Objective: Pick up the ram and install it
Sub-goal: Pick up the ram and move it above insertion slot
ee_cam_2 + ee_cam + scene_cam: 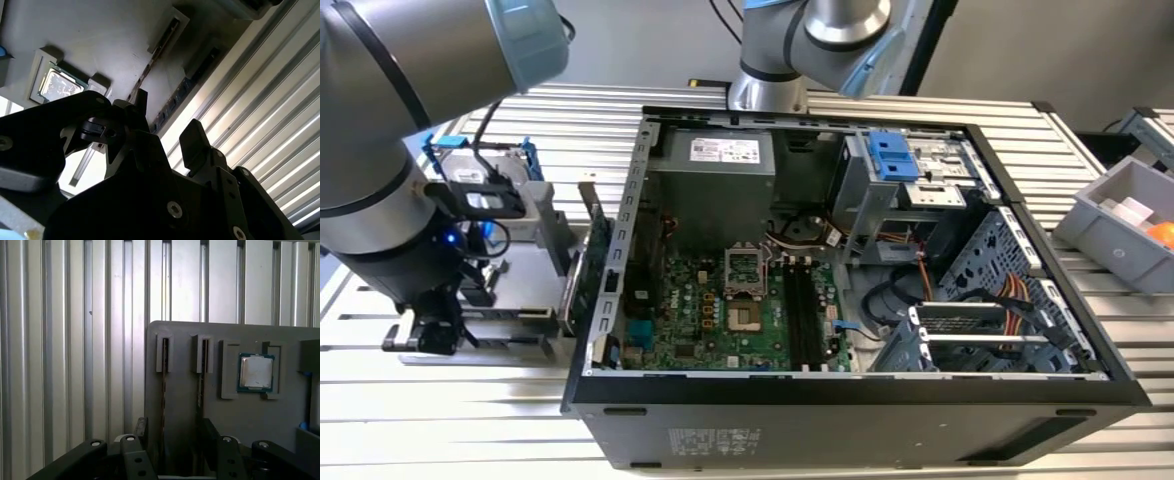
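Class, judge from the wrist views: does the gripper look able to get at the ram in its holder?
Probably yes. The open gripper hangs close over the ram, which stands on edge in the grey holder, and nothing lies between them.

No text can be read. Exterior view: white sticker [724, 150] on the power supply [714, 205], upper middle of frame, print too small to make out. Pale label [715, 440] on the computer case outer wall [921, 425], bottom centre, unreadable. Small white stickers [945, 158] at the drive bay [867, 195], upper right, unreadable. Both wrist views: no legible print.
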`<move>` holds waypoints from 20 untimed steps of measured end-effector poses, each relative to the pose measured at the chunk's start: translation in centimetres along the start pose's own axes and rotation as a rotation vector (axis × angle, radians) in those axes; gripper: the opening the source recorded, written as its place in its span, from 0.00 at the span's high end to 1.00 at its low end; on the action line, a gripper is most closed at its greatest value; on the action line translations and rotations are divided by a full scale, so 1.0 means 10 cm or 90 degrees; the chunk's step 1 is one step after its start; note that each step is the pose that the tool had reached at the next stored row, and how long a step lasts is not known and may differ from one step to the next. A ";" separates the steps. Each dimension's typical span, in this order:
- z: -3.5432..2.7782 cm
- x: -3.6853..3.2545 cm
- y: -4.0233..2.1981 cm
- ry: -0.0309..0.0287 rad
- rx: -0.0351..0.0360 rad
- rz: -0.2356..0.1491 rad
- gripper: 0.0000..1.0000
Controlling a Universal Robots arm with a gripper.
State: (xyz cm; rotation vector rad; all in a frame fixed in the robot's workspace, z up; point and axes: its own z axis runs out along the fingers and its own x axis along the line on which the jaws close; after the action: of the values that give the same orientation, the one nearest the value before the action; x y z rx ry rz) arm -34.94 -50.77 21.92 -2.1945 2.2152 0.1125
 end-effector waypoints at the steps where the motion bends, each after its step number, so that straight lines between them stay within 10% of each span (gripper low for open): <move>1: 0.003 0.000 0.000 0.0000 0.0000 0.000 0.00; 20: 0.069 0.006 -0.002 0.0005 -0.0004 0.000 0.00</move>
State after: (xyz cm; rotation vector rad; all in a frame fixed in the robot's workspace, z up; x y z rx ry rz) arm -34.95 -50.78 21.23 -2.1950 2.2161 0.1123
